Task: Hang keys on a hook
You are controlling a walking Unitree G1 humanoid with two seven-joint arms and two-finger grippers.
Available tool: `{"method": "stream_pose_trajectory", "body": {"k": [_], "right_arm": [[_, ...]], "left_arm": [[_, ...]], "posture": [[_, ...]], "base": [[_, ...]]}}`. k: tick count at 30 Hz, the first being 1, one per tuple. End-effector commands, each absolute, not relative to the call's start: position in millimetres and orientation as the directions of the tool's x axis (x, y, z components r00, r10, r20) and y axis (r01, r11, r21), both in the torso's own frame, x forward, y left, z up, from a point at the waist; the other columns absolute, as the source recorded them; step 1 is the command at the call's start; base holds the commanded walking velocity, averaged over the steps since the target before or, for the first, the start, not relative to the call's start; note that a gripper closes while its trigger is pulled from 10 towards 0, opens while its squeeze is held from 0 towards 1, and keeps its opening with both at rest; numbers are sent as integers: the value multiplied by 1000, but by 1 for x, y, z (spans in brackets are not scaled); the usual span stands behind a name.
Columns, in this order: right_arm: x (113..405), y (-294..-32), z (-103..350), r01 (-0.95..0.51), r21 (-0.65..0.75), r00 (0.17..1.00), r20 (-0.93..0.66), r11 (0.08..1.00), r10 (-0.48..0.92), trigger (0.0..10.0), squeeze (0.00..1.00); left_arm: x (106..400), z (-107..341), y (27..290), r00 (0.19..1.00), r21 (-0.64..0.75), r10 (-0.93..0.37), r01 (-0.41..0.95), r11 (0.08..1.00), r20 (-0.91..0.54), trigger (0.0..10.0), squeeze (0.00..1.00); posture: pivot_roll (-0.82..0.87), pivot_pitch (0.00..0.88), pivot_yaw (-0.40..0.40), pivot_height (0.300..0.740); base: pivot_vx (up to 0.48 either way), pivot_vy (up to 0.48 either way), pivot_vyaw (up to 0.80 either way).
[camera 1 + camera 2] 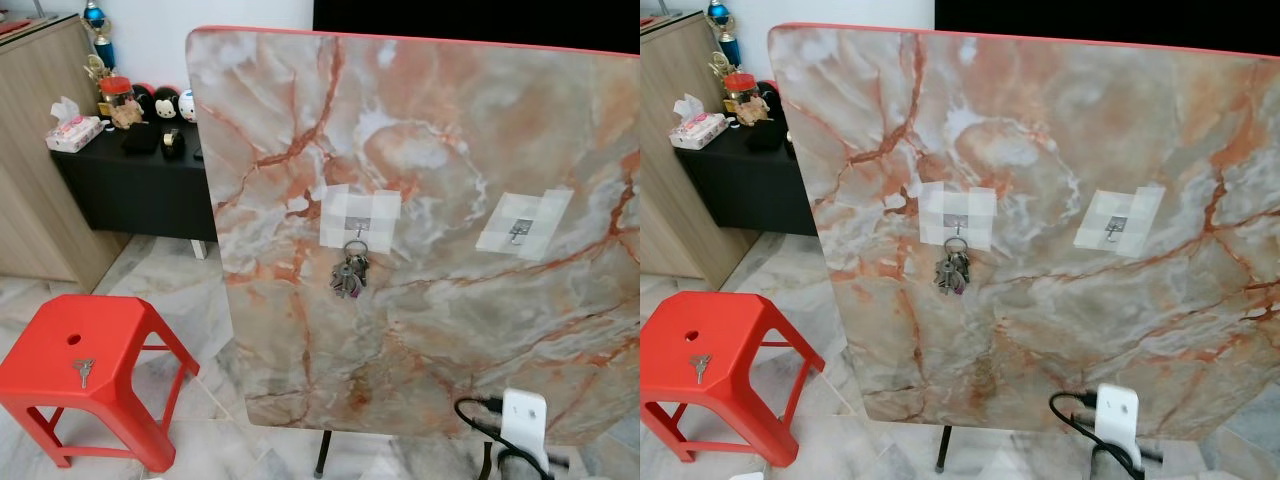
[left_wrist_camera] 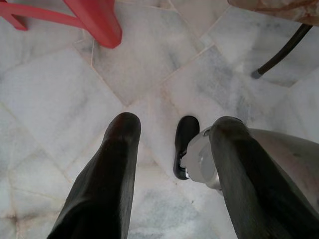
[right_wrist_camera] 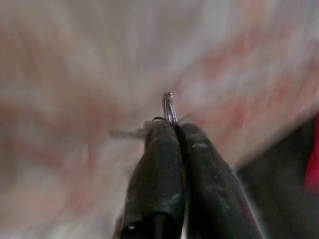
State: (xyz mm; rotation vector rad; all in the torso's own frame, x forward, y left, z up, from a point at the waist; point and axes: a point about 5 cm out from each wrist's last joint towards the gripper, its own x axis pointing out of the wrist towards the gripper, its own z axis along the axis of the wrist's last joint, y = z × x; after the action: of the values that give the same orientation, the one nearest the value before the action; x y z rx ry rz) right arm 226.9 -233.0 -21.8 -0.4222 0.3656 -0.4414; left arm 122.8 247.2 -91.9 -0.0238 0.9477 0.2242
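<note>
Two grippers frame the near ground: the left gripper (image 2: 172,149) hangs over the pale marble floor (image 2: 60,99) with its fingers spread wide and nothing between them, while the right gripper (image 3: 172,127) has its fingers pressed together on a small metal key ring (image 3: 169,107), close before the blurred marble panel. On the near left a red stool (image 1: 90,350) carries a small bunch of keys. Beyond stands the upright marble board (image 1: 430,140), its lower edge just above a thin black leg. One bunch of keys (image 1: 350,275) hangs from the left hook (image 1: 357,232); the right hook (image 1: 518,232) is bare. Far left, a black cabinet (image 1: 130,180) holds a tissue box (image 1: 73,130).
</note>
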Motion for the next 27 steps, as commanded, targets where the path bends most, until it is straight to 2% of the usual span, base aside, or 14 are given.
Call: {"method": "stream_pose_trajectory", "body": {"k": [1, 5, 9, 16, 27], "right_arm": [[237, -231, -9, 338, -511, 875, -140, 790, -464, 10000, 0], [251, -230, 20, 341, -607, 921, 63, 718, -384, 10000, 0], [252, -242, 39, 440, -610, 887, 181, 659, -425, 10000, 0], [253, -250, 63, 538, -628, 836, 314, 562, -449, 10000, 0], [273, -234, 92, 546, -653, 838, 420, 525, -348, 10000, 0]], "left_arm": [[119, -94, 247, 542, 84, 175, -188, 978, -822, 10000, 0], [120, -93, 247, 544, 84, 177, -191, 978, -820, 10000, 0], [120, -93, 248, 546, 84, 178, -194, 977, -818, 10000, 0], [122, -92, 249, 549, 85, 178, -191, 978, -816, 10000, 0], [124, -91, 249, 554, 85, 180, -193, 977, -813, 10000, 0]], "posture": [[167, 0, -72, 740], [171, 0, -75, 740], [167, 0, -75, 740], [164, 0, -72, 740], [170, 0, -73, 740]], "base": [[0, 0, 0], [0, 0, 0], [0, 0, 0], [0, 0, 0], [0, 0, 0]]}}
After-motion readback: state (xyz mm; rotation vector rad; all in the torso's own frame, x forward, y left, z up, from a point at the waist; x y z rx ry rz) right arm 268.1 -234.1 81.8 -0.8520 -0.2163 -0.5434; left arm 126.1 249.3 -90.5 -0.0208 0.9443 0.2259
